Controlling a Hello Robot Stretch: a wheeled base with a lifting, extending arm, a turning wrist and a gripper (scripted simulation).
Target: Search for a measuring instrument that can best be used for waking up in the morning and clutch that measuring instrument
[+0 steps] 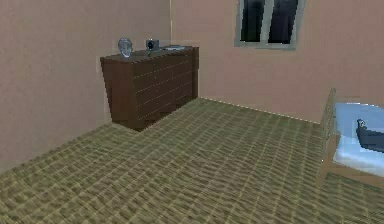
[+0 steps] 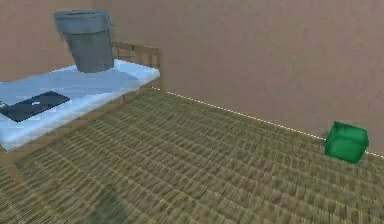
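Forward view: a small dark object [image 1: 151, 44], judged to be the alarm clock, is seen on the dresser [image 1: 150, 88] at far left. It is judged light, rigid and smooth, best taken by its sides. The claw's state cannot be told.

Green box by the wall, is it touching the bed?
Apart. In the arm side view the green box sits far right, the bed far left, with open patterned floor between them.

A small dark blocky object [image 1: 151, 43] stands upright on the brown wooden dresser [image 1: 150, 88] — about midway along its top. Its face is too small to make out.
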